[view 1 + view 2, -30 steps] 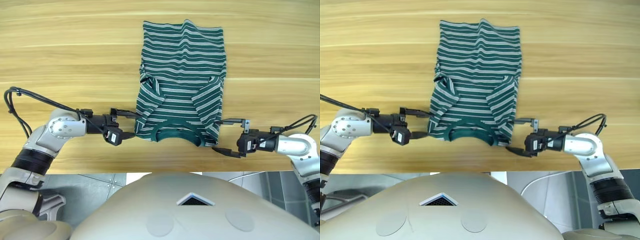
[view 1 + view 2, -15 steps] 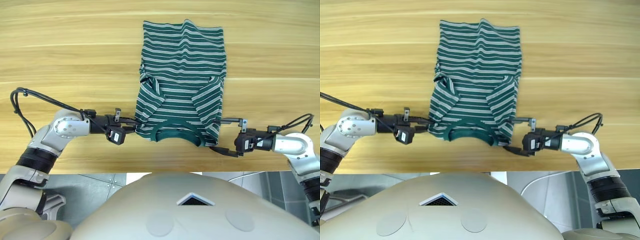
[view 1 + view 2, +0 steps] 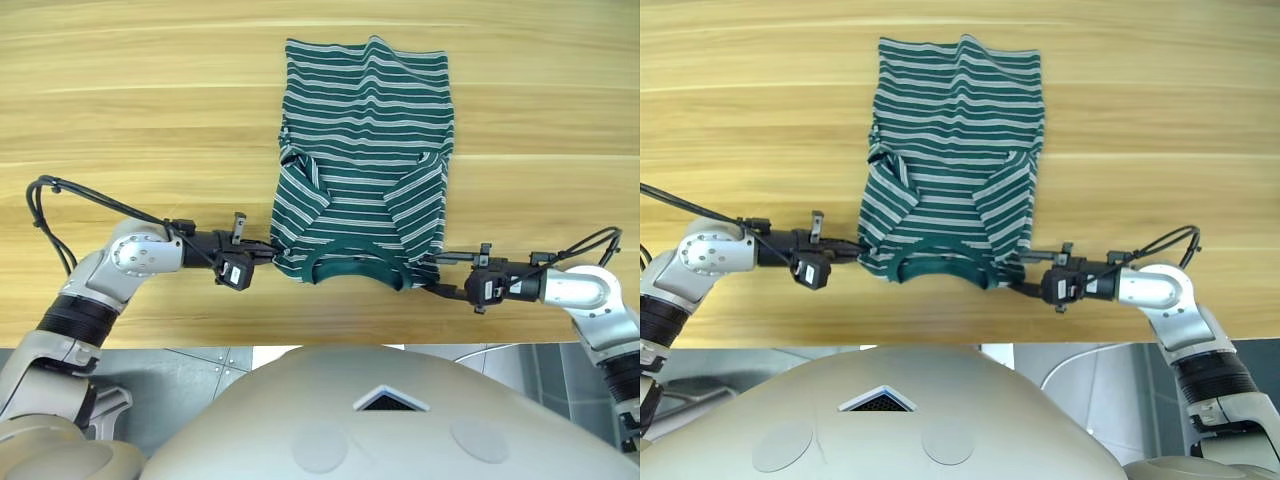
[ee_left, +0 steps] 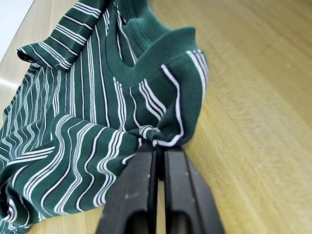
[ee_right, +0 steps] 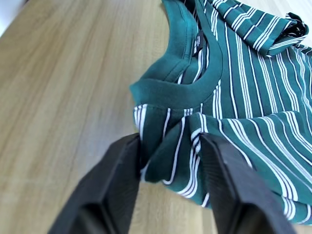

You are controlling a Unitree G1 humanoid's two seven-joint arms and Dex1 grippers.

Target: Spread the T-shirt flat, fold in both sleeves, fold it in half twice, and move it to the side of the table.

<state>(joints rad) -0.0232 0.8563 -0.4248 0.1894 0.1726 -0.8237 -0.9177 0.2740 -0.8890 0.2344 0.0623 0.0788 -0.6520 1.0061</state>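
cloth this thin is light and limp, so the shirt (image 3: 365, 150) will likely sag and slip unless i lift both shoulder corners together, and that is where my grippers are. it lies in the middle of the table (image 3: 140, 120), sleeves folded in, collar towards me. my left gripper (image 4: 160, 151) is pressed together on the left shoulder corner. my right gripper (image 5: 170, 146) is closing on a thick pucker of the right one. wrist views show how much cloth each bite holds; head views give the shirt's whole outline and far hem.
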